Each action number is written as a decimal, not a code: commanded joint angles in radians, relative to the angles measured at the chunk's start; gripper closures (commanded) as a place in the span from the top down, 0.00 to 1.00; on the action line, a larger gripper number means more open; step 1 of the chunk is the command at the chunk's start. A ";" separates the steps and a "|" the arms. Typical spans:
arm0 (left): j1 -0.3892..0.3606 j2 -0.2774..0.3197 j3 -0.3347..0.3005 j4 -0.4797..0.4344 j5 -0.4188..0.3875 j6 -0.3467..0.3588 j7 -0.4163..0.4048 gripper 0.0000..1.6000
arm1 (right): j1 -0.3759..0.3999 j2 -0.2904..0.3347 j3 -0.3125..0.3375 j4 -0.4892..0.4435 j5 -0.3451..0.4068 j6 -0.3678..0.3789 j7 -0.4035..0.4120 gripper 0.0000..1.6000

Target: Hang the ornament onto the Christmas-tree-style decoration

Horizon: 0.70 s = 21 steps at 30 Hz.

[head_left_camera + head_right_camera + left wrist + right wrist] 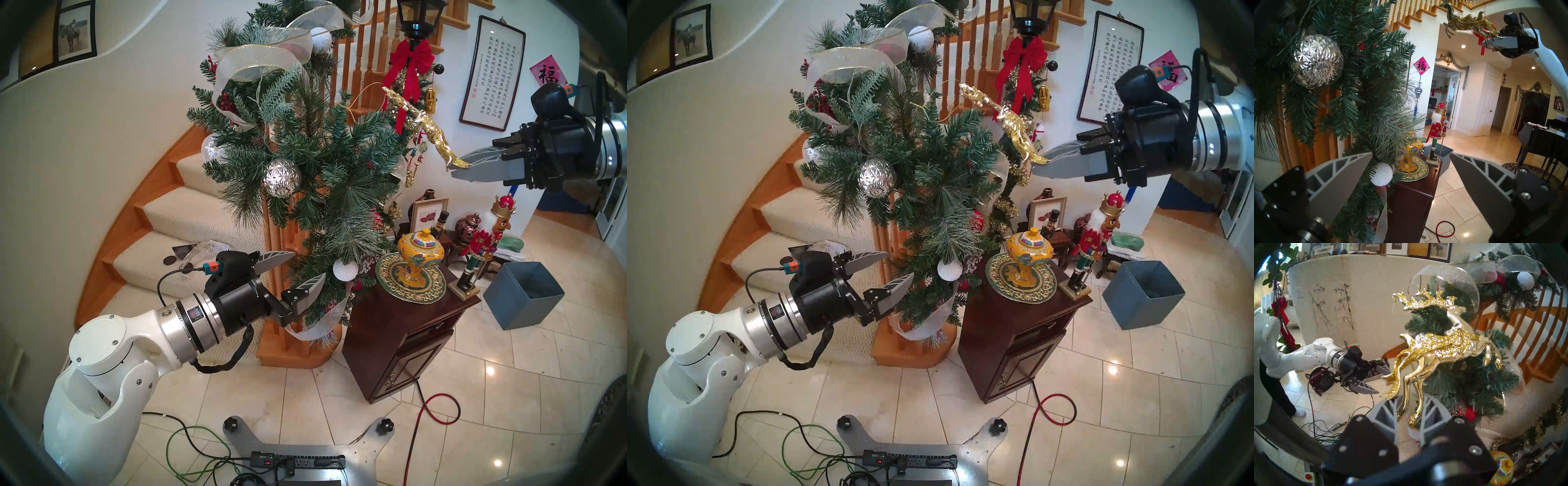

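Nearest in the scene, on the left, the left claw [298, 271] is held level with its jaws spread wide and nothing between them, its tips just beside the lower branches of the green pine garland [305, 163]. A white snowy ball [345, 269] is seen hanging close to the right of those tips, and a faceted silver ball [282, 178] higher up among the needles. To the right, a dark wooden cabinet [407, 339] is topped by a yellow lidded jar [420, 258] on a round mat, with a nutcracker figure [481, 244] at its far right edge. Higher and to the right, the right claw [458, 168] is shown clamped shut on the hind legs of the gold reindeer ornament [417, 118]. The ornament is held in the air, slanting up and left toward the garland's right side, and its thin string loop [359, 98] is seen reaching in among the upper branches. Whether the loop is caught on a branch cannot be told. Farther back, a wooden stair rail [369, 51] and a red bow [410, 64] are visible.
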State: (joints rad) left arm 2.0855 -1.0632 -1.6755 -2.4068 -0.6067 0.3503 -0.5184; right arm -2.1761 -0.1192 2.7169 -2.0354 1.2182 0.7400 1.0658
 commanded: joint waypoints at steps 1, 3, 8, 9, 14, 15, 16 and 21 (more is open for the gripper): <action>-0.001 0.000 -0.001 -0.006 0.000 -0.001 0.000 1.00 | 0.049 0.010 -0.021 -0.003 0.009 0.002 -0.056 0.00; -0.001 0.000 -0.001 -0.005 0.000 -0.001 0.000 1.00 | 0.056 0.010 -0.032 -0.009 0.004 0.005 -0.078 0.00; -0.001 0.000 -0.001 -0.005 0.000 -0.001 0.000 1.00 | 0.075 0.011 -0.058 -0.009 0.014 0.002 -0.113 0.00; -0.001 0.000 -0.001 -0.005 0.000 -0.001 0.000 1.00 | 0.080 0.011 -0.061 -0.010 0.013 0.004 -0.123 0.00; -0.001 0.000 -0.001 -0.005 0.000 -0.001 0.000 1.00 | 0.097 0.012 -0.078 -0.011 0.019 0.004 -0.151 0.00; -0.001 0.000 -0.001 -0.005 0.000 -0.001 0.000 1.00 | 0.101 0.012 -0.083 -0.010 0.021 0.003 -0.156 0.00; -0.001 0.000 -0.001 -0.005 0.000 -0.001 0.000 1.00 | 0.105 0.012 -0.087 -0.010 0.021 0.005 -0.163 0.00; -0.001 0.000 -0.001 -0.005 0.000 -0.001 0.000 1.00 | 0.129 0.012 -0.114 -0.009 0.034 0.002 -0.198 0.00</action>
State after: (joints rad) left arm 2.0855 -1.0632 -1.6755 -2.4068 -0.6068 0.3503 -0.5184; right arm -2.0951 -0.1135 2.6107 -2.0476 1.2379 0.7405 0.9086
